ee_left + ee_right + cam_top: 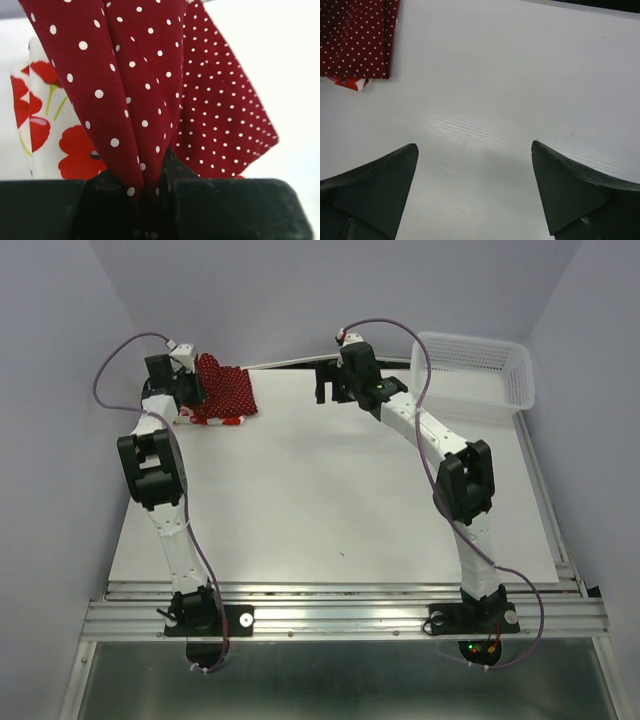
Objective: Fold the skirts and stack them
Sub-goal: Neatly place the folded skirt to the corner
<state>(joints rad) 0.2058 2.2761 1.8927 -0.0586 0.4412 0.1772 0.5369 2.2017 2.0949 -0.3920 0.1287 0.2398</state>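
Dark red dotted skirt (145,75) lies on the white poppy skirt (75,150) at the far left corner of the table (330,500), so stacking looks nearly done; the left gripper (150,200) pinches a raised fold of it, which I judge needs laying flat and releasing, while the right gripper (475,165) hangs wide open, empty. The lattice basket (480,400) sits well apart, blocking nothing
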